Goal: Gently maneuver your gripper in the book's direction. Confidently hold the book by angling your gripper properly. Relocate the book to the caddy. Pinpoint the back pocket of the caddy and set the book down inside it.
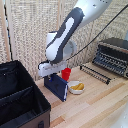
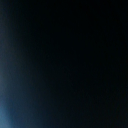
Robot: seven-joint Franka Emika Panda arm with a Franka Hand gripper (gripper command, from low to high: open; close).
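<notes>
The dark navy book (image 1: 56,86) stands upright on the wooden table, just in front of a small red cup (image 1: 66,74). My gripper (image 1: 49,73) is right down on the book's top edge, and its fingers are hidden against the book. I cannot tell whether they have closed. The black fabric caddy (image 1: 42,116) stands at the exterior view's lower left. Its back pocket (image 1: 12,78) lies behind a fabric partition (image 1: 21,95). The wrist view is almost wholly dark with a faint blue glow at one side, and nothing in it can be made out.
A white bowl (image 1: 76,87) with yellow pieces sits on the exterior view's right of the book. A metal toaster oven (image 1: 114,55) stands at the far right, with a dark wire rack (image 1: 95,73) lying before it. A reed screen backs the table.
</notes>
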